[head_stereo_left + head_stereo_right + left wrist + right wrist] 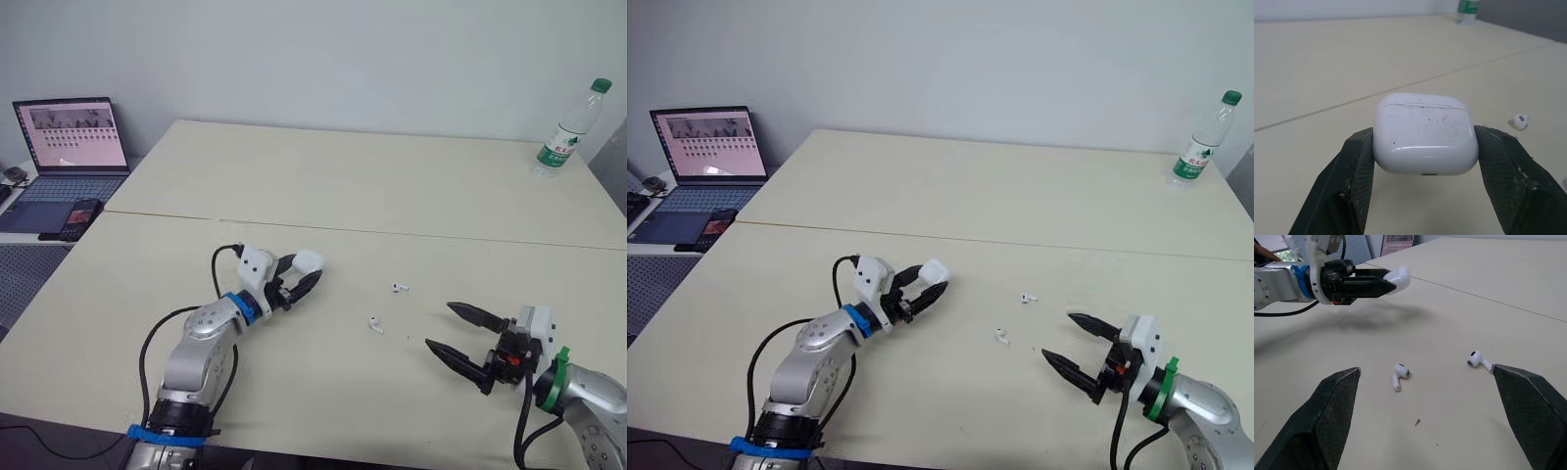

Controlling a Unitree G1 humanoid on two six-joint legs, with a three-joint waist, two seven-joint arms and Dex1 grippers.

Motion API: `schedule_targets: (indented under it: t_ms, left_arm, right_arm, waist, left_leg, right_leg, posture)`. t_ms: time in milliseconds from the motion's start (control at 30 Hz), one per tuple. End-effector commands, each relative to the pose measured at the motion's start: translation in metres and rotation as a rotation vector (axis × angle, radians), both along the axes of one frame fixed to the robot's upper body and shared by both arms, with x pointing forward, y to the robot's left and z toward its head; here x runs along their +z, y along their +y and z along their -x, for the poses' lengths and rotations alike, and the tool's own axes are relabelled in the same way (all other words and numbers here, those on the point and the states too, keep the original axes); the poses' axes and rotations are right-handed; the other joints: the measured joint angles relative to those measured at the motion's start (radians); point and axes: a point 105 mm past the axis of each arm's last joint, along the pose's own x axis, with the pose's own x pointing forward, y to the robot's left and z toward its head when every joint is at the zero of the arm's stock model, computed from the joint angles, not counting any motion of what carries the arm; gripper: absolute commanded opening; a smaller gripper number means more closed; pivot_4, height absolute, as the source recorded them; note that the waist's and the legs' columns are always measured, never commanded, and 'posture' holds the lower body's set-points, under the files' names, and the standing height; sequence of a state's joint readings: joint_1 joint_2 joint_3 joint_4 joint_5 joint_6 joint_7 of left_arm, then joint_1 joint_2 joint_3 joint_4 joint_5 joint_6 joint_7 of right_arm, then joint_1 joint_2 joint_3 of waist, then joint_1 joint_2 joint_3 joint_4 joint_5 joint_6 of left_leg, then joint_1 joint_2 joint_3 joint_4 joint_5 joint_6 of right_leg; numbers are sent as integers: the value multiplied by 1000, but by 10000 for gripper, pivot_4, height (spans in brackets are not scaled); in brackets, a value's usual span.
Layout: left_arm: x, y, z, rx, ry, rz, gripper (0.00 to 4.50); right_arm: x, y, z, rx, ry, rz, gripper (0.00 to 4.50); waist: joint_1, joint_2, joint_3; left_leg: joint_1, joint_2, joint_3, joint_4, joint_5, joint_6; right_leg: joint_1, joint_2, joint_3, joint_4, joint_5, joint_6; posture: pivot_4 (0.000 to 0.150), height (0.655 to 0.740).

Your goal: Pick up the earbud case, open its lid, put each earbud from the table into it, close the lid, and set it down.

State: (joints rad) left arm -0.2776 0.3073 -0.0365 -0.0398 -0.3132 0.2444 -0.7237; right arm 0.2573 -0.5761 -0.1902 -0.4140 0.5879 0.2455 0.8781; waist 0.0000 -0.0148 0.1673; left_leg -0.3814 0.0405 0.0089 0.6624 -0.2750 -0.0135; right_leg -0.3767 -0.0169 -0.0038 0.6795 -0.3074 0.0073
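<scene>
Pinching the earbud case [1425,134] by its sides in the left gripper [302,274] fingers, raised off the worktop [392,176], lid apparently shut. Holding the right gripper [440,325] fingers spread wide near the earbuds [398,288]. Pinch below the seam; lift the lid gently.

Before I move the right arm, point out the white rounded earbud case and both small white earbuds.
White rounded earbud case [1425,134]: left wrist view, front face below lid seam.
Earbud nearer the robot [1401,370]: right wrist view, its head.
Earbud farther from the robot [1475,358]: right wrist view, head.
</scene>
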Motion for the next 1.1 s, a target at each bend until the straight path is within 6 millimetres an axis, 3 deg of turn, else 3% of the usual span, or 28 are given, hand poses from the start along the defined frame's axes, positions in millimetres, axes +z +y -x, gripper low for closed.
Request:
schedule_targets:
  t_ms: [33, 233, 433, 633, 800, 900, 1100]
  left_arm:
    - [29, -25, 4, -135, -113, 41, 27396]
    - [44, -66, 11, -323, -199, 61, 27396]
    - [46, -94, 12, -432, -306, 15, 27396]
    - [47, -107, 14, -475, -374, 1, 27396]
    - [48, -111, 14, -490, -384, 10, 27396]
    - [48, -111, 13, -488, -385, 8, 27396]
    - [48, -111, 12, -493, -371, 15, 27396]
  right_arm:
    - [24, 10, -4, -1, -48, -68, 45000]
    - [52, 13, -32, -166, 27, -296, 45000]
    - [78, 33, -37, -128, 297, -535, 45000]
    - [83, 49, -30, -80, 490, -571, 45000]
    - [80, 54, -35, -123, 547, -547, 45000]
    - [79, 54, -36, -128, 555, -535, 39671]
    - [83, 54, -40, -132, 542, -556, 18848]
  waist:
    - [2, 0, 0]
    - [-3, -1, 1]
    - [-3, -3, 2]
    - [-4, -4, 2]
    - [-4, -5, 3]
    - [-3, -5, 3]
    - [-3, -5, 3]
  left_leg:
    - [0, 1, 4, 0, 0, 0]
    - [0, 1, 10, 0, 0, 0]
    - [-1, 1, 13, 0, 0, 0]
    - [-9, 1, 16, 0, 0, 0]
    - [-13, 1, 16, 1, 0, 1]
    - [-13, 1, 16, 1, 0, 1]
    - [-12, 1, 16, 2, 0, 1]
  right_leg:
    - [-3, 2, 5, 1, 1, 0]
    - [-4, 6, 14, 0, 3, 4]
    - [-5, 7, 16, 0, 4, 5]
    - [-11, 8, 20, -1, 5, 6]
    - [-13, 9, 19, -1, 5, 7]
    - [-13, 9, 19, -1, 5, 8]
    - [-13, 9, 19, -2, 5, 9]
  posture:
    - [1500, 7362]
    - [1500, 7362]
    - [1500, 7362]
    - [1500, 7362]
    - [1500, 7362]
    - [1500, 7362]
    - [1500, 7362]
